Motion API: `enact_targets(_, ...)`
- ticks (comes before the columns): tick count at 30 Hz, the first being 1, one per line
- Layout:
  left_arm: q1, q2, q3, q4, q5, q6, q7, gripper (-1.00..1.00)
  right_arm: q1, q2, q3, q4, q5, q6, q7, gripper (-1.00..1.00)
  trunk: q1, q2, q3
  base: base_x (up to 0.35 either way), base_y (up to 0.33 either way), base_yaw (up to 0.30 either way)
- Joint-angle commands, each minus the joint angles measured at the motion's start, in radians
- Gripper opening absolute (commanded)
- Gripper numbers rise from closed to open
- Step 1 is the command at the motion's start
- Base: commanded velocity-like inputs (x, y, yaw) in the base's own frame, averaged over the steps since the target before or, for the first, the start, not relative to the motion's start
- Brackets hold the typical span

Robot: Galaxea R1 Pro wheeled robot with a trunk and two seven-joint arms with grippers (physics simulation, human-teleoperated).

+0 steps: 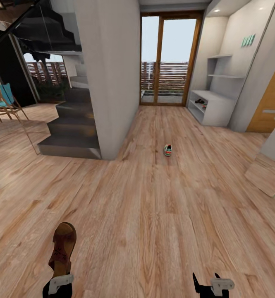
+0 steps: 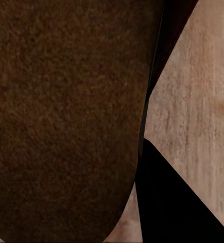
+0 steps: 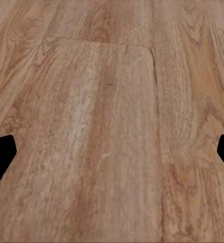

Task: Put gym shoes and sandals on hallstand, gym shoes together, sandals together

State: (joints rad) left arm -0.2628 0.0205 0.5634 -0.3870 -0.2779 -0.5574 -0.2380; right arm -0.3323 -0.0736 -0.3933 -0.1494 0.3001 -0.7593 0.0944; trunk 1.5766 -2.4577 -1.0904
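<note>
In the head view a brown sandal (image 1: 63, 247) stands up from my left gripper (image 1: 59, 276) at the bottom left, which is shut on its heel end. Its brown sole (image 2: 61, 116) is right against the left wrist view. One gym shoe (image 1: 168, 150) lies on the corridor floor (image 1: 154, 207) mid-room, well ahead of both arms. The hallstand (image 1: 214, 103) stands against the right wall near the glass door, with small dark footwear (image 1: 200, 102) on its upper shoe shelf. My right gripper (image 1: 206, 282) is open at the bottom right, with bare floor (image 3: 112, 126) between its fingertips.
A dark staircase (image 1: 71, 124) and a grey pillar (image 1: 112, 74) stand at the left centre. A glass door (image 1: 169, 58) closes the far end. A wooden door (image 1: 271, 99) and a leaning mirror panel (image 1: 269, 169) are on the right. Chairs (image 1: 5, 103) stand far left.
</note>
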Motion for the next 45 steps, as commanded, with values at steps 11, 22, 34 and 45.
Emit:
enact_targets(11,-0.001,-0.001,0.009,0.000,-0.010,-0.004,-0.004,-1.00,-0.001,0.000,-0.009,0.001,0.000,-0.003,0.010,1.00,0.000,0.000,-0.001,0.337,0.100,-0.059)
enact_targets(22,-0.001,-0.001,0.009,0.000,-0.010,-0.004,-0.004,-1.00,-0.001,0.000,-0.009,0.001,0.001,-0.003,0.010,1.00,0.000,0.000,-0.001,0.337,0.100,-0.205)
enact_targets(34,-0.001,-0.001,0.009,0.000,-0.010,-0.004,-0.004,-1.00,-0.001,-0.002,-0.009,-0.001,-0.001,-0.003,0.009,1.00,0.000,0.000,-0.001,0.337,0.100,-0.013)
enact_targets(45,-0.001,-0.001,0.009,0.000,-0.010,-0.004,-0.004,-1.00,-0.001,-0.002,-0.009,-0.001,-0.001,-0.003,0.008,1.00,0.000,0.000,-0.001,0.337,0.100,0.000)
